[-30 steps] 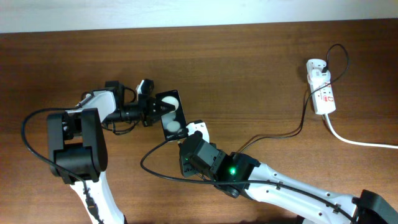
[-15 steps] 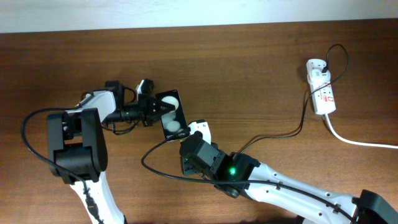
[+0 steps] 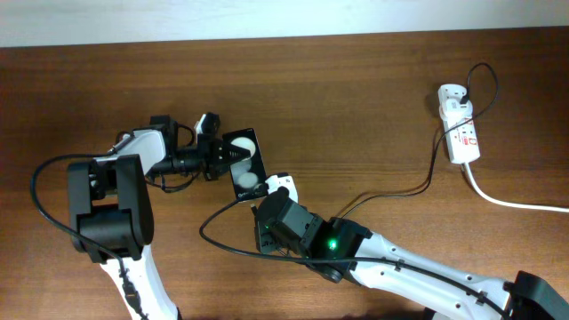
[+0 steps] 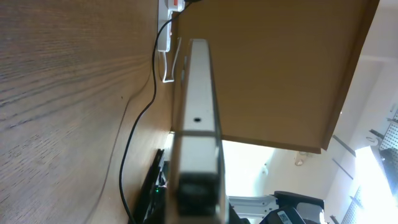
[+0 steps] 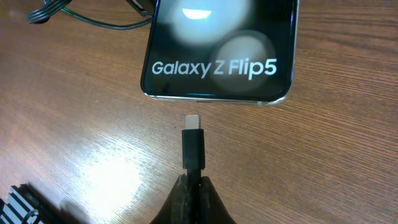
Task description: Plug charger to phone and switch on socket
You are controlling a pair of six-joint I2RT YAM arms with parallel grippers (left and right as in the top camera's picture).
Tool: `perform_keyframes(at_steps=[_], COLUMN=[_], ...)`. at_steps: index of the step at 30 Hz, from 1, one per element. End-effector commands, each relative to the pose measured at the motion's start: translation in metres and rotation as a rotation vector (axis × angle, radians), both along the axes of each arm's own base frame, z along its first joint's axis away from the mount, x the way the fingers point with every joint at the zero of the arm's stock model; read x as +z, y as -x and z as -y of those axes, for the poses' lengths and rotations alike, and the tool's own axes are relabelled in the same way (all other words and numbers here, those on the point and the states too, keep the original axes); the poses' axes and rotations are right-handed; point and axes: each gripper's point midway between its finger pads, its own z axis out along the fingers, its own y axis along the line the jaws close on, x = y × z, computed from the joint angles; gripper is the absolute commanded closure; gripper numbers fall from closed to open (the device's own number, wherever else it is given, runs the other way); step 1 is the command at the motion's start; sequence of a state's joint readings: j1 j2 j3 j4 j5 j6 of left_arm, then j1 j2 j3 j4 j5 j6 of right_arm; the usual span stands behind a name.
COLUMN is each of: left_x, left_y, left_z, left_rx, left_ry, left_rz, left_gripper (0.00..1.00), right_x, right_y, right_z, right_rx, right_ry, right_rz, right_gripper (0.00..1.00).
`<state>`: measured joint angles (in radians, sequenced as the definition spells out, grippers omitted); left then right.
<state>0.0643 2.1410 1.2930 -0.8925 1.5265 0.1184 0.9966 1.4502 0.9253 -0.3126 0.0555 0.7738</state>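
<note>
Plug isn't in yet, as far as I can see. The right gripper (image 5: 194,182) is holding the charger (image 5: 193,149) by its black connector body, jaws pressed together on it and pinching it, w/ the metal tip pointing straight at the bottom edge of the phone (image 5: 217,50). There's a small gap of bare table (image 5: 74,143) showing between tip and phone, so they're near but apart, and roughly lined up w/ the middle of that edge; I can't make out the port itself. The left gripper (image 3: 228,154) is sitting at the phone's far end, and from overhead it looks to be pinching that end to steady it. In the left wrist view the phone is running edge-on up the middle, which fits a grip, but the finger contact is blurry. The phone is being held flat above the table, about centre-left. The socket (image 3: 460,129) is sitting well apart at the far right, neither gripper near it, so I'm judging the switch step as not begun. Left to do: seat the plug, then go flip the switch. Writing: white lettering on the phone's face is reading "Galaxy Z Flip5", right by the end facing the plug. The socket's red marks are too small to read from overhead.
</note>
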Motion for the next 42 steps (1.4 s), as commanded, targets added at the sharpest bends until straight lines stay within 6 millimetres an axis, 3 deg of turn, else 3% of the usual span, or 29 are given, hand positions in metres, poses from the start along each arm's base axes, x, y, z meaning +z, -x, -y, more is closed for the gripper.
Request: perform_keyframes(at_steps=[1,19,23,27,42], left_x=[0.020,0.020,0.020,0.017,0.015], left_y=[-0.003,-0.003,-0.003,-0.004,-0.004], left_z=[-0.002,-0.001,-0.001,-0.001,0.000], left_rx=[0.010,0.010,0.010,0.007,-0.002], left_ry=[0.037,0.038,0.038,0.022,0.006], left_rz=[0.054,0.051,0.051,0.073,0.163], left_gripper=[0.91,0.96,0.96,0.95,1.00], right_x=[0.000,0.001,0.014,0.001,0.011], right_y=[-0.005,-0.016,-0.030,-0.032,-0.047], right_z=[0.005,0.012,0.006,0.005,0.002], right_rx=[-0.020,-0.064,-0.100,-0.104,-0.150], right_ry=[0.017,0.033,-0.010,0.017,-0.013], right_rz=[0.030,0.058,0.125,0.115,0.183], right_gripper=[0.96,0.96,0.96,0.96,0.96])
